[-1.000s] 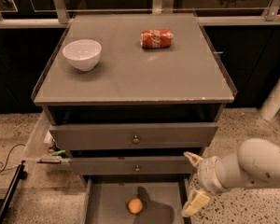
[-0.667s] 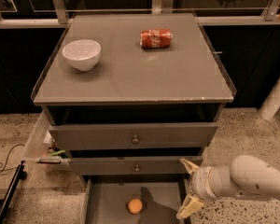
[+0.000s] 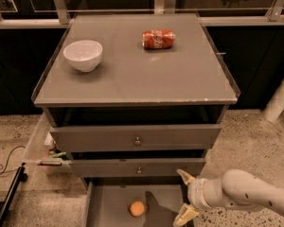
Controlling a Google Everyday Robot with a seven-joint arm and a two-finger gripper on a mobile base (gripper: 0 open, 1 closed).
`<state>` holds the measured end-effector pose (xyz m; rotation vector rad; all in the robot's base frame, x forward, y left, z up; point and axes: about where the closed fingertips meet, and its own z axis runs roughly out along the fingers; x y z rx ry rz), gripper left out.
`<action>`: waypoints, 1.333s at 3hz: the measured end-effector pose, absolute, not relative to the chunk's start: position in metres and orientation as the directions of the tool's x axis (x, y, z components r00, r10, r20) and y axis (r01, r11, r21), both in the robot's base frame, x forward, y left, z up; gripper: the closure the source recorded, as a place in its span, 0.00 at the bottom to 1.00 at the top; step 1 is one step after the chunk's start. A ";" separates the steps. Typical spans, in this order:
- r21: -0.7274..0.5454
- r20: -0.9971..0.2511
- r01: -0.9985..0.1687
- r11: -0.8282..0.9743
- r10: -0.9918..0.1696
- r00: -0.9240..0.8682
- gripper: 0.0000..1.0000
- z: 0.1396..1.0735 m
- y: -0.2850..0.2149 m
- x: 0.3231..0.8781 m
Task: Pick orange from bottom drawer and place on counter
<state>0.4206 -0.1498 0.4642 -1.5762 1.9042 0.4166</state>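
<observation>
**Speckled floor level: gripper advances on the drawer**

We see the gripper (image 3: 185, 196) spread wide and empty. It is now lower and further left than a second ago, at the right edge of the bottom drawer (image 3: 109, 205). The orange (image 3: 137, 208) lies unmoved on the drawer floor, near the gripper but apart. We judge the approach underway; nothing has been placed on the counter (image 3: 132, 79) yet.
</observation>
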 end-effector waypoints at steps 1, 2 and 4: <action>-0.125 -0.630 -0.968 0.216 -0.772 -0.091 0.00 0.421 -0.133 0.420; -0.119 -0.646 -0.976 0.183 -0.761 -0.064 0.00 0.364 -0.104 0.421; -0.097 -0.713 -0.987 0.127 -0.700 -0.020 0.00 0.287 -0.069 0.420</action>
